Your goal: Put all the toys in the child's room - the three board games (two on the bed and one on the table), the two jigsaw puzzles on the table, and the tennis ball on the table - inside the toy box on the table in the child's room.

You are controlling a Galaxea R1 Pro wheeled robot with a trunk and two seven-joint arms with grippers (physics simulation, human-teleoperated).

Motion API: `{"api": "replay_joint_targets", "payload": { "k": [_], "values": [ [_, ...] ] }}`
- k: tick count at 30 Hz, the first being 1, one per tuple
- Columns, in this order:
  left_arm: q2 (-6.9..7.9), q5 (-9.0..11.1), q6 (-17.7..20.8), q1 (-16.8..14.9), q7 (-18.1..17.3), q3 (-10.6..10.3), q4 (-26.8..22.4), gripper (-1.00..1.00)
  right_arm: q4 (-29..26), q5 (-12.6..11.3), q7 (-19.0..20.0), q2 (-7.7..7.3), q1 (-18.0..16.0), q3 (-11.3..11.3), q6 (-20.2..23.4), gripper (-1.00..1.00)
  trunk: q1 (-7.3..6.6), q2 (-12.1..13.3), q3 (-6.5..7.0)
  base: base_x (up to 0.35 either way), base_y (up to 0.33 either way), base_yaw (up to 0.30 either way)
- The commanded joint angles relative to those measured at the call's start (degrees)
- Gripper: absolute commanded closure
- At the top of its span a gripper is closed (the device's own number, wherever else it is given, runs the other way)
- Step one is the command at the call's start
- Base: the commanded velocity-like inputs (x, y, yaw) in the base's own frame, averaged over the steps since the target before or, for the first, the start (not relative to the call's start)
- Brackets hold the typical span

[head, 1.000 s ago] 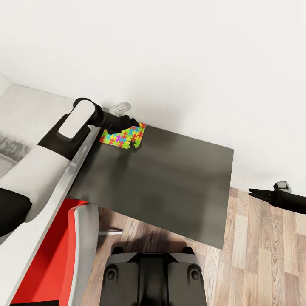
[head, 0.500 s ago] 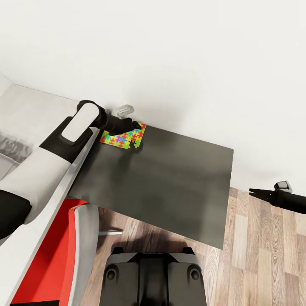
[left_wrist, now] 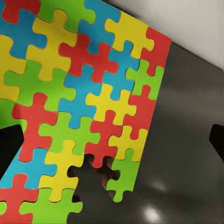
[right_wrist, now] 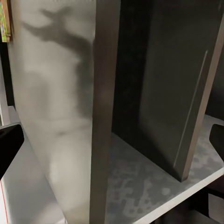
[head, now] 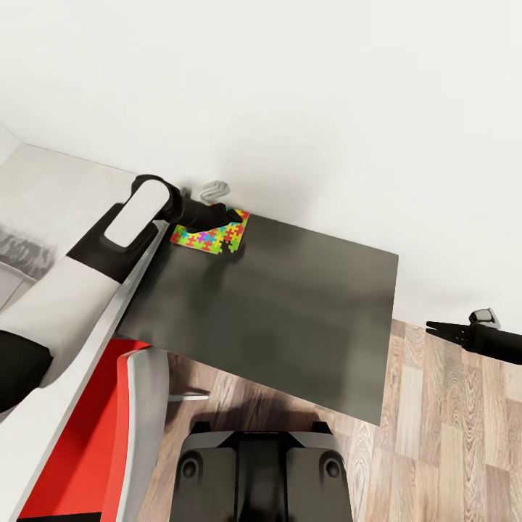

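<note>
A jigsaw puzzle lies flat at the far left corner of the dark tabletop, directly beneath the left gripper. Its fingers are spread wide, holding nothing. The right gripper hangs well apart, off the right edge; it is open.

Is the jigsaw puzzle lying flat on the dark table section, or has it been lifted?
Flat. The jigsaw puzzle lies spread on the dark table section, and the open left gripper hovers at its wall-side edge.

A red chair with a grey armrest stands on wood-plank floor.
</note>
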Motion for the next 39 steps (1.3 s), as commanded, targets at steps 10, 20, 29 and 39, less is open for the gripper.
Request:
{"api": "replay_joint_targets", "payload": {
  "k": [10,20,29,39],
  "values": [
    [0.18,2.0,-0.4,0.2,0.5,-0.2,5.4,-1.0,0.0,-0.6,0.1,-0.1,-0.1,0.4,0.4,-1.0,0.09,-0.1,-0.08,0.0,0.0,0.0],
    [0.15,2.2,-0.4,0.2,0.5,0.0,5.4,-1.0,0.0,-0.6,0.2,-0.11,-0.1,0.4,0.4,-1.0,0.09,-0.1,-0.08,0.0,0.0,-0.07],
    [0.03,2.4,-0.4,0.3,0.5,0.2,5.2,-1.0,0.0,-0.6,0.1,-0.08,-0.1,0.4,0.4,-1.0,0.09,-0.1,-0.08,0.0,0.0,-0.201],
    [-0.25,2.1,-0.4,0.3,0.5,0.3,4.8,-1.0,0.0,-0.6,0.1,-0.03,-0.1,0.4,0.4,-1.0,0.09,-0.1,-0.08,0.0,0.0,-0.063]
  ]
}}
